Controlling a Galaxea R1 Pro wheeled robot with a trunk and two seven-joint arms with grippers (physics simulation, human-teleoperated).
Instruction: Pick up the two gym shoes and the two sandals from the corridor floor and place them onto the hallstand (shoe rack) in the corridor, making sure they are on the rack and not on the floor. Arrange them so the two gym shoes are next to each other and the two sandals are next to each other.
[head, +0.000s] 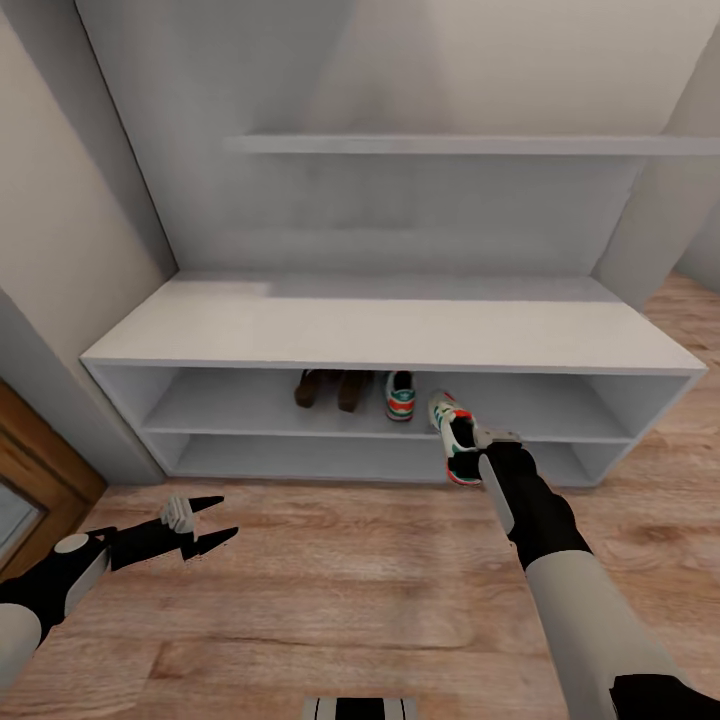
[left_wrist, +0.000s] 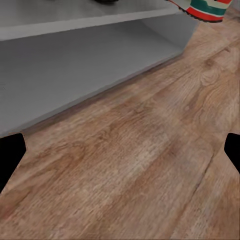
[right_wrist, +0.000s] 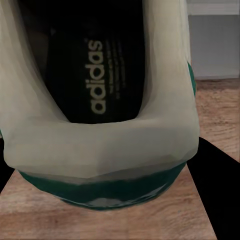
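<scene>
— Grippers first: what is the right gripper (head: 478, 440) doing?

— It is clamped on the heel of a gym shoe (head: 455, 437), just right of centre in the head view. The shoe hangs toe-first toward the hallstand (head: 390, 335), its front over the edge of the middle shelf and its heel still out over the corridor floor (head: 330, 590). In the right wrist view the shoe's opening (right_wrist: 97, 75) takes up most of the frame, with a printed black insole, a pale collar and a green heel band below.

— And the left gripper (head: 205, 522)?

— Spread apart and holding nothing, at the lower left of the head view, hovering over the planks well clear of the rack. In the left wrist view its dark fingertips (left_wrist: 11, 157) sit at the two side edges, with bare wood floor between them and the rack's lower shelf across the upper part.

— Where is the other footwear?

— On the middle shelf, centre of the head view: the second gym shoe (head: 400, 394) stands just left of the held one, heel outward. The two sandals (head: 330, 389) stand side by side directly to its left, partly shaded by the bench top.

— Anything else?

— A wooden door edge (head: 35, 470) at the left border.
</scene>
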